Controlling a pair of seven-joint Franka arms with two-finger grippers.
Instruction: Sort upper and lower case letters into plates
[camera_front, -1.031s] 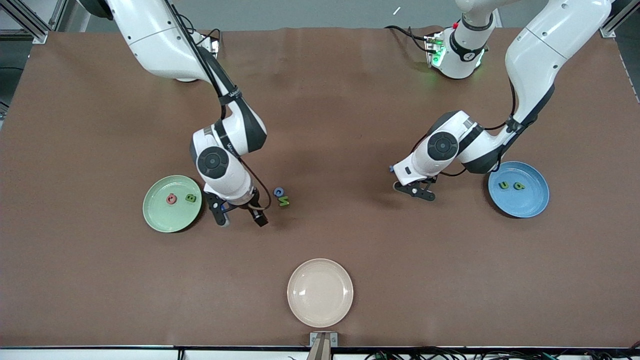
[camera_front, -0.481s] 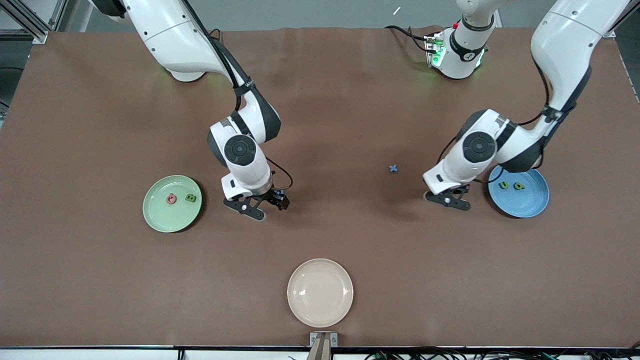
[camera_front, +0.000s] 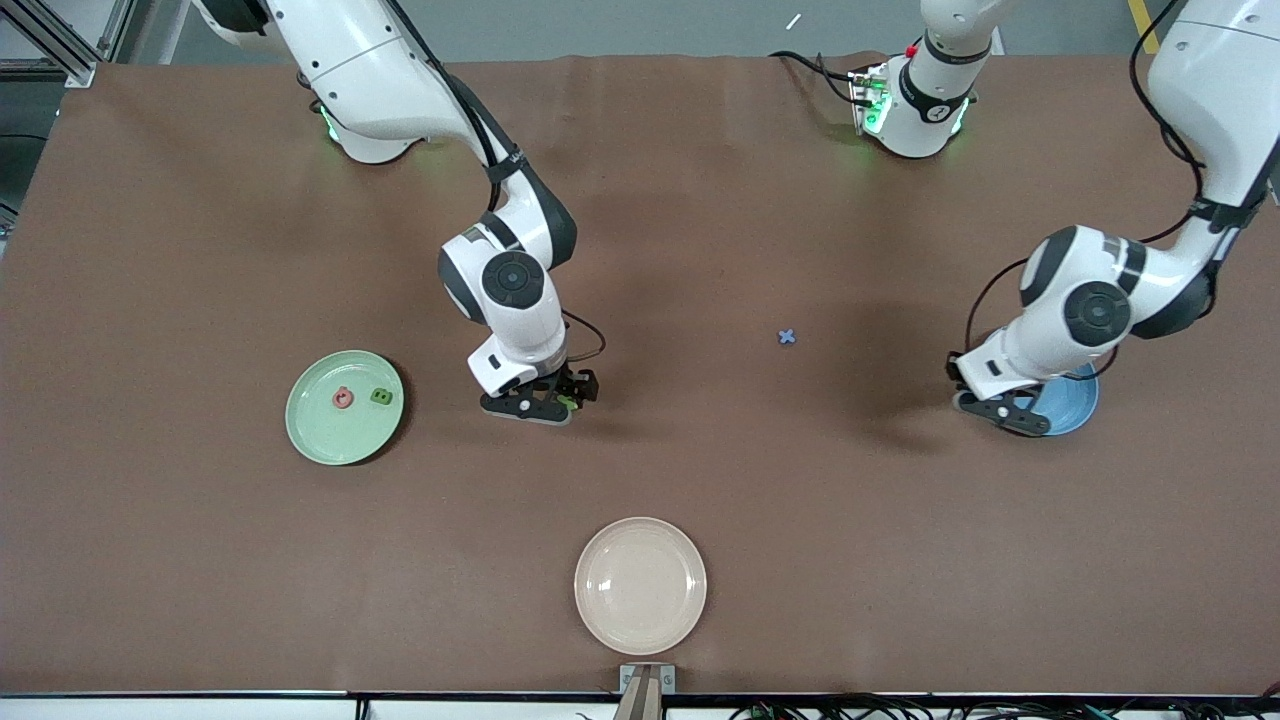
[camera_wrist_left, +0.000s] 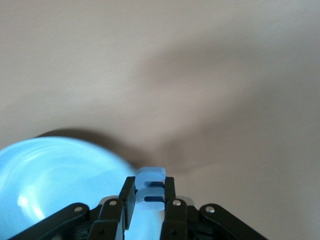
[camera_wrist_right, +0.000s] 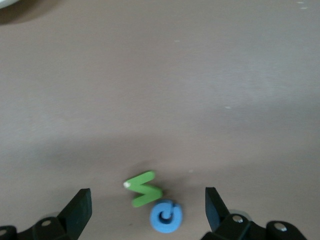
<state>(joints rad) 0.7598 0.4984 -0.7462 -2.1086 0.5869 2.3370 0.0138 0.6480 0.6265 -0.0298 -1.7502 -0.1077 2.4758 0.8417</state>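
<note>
Letters sit in a few spots. We see a pink one (camera_front: 343, 399) & a green one (camera_front: 380, 397) in the green plate (camera_front: 312, 434), near the right arm's end of the table. Our right gripper (camera_wrist_right: 148, 214) is spread wide, holding nothing, low over a green N (camera_wrist_right: 143, 188) & a blue C (camera_wrist_right: 166, 216) lying side by side. Our left gripper (camera_wrist_left: 148, 196) is pinched tight on a pale blue letter (camera_wrist_left: 150, 182), over the rim of the blue plate (camera_wrist_left: 55, 175). One small blue X (camera_front: 787, 337) lies alone mid-table.
</note>
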